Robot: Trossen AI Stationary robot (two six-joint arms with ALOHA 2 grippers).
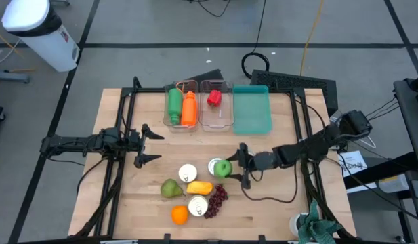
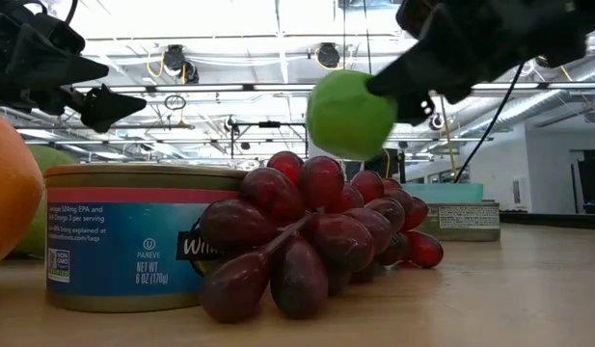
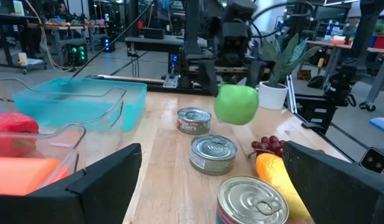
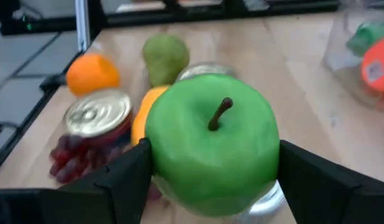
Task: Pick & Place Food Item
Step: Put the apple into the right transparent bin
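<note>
Right gripper [image 1: 234,169] is clamped on the green apple [image 1: 223,168] mid-frame, lifted above the cans. Left gripper [image 1: 153,146], left of center, hangs wide open, holding nothing.

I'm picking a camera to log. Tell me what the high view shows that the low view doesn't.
Only the high view: the clear bins with the red item.
Only the low view: the can's label and the apple's clearance above the grapes.
Both: the left gripper open and empty, the orange, and the right gripper holding the green apple between its fingers.
</note>
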